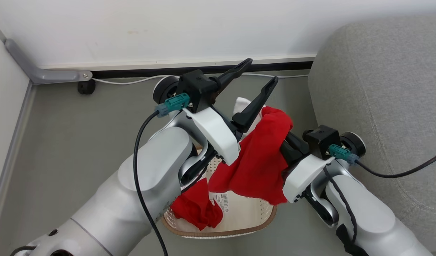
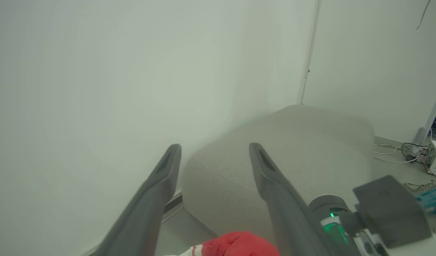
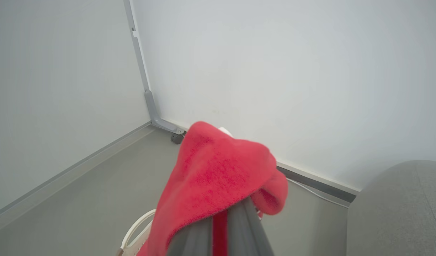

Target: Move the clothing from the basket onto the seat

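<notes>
My right fingers are clamped on a soft red garment that drapes limp over them, above the basket. My left fingers are spread apart, holding nothing. A second red piece lies crumpled in the perforated cream basket, probably touching its wall, beside the grey fabric sofa.

The smooth grey floor carries an oval cream-white perforated plastic basket with a brown rim, near a large light-grey fabric sofa. A thin white cable lies along the wall's foot, beside a small black caster.
</notes>
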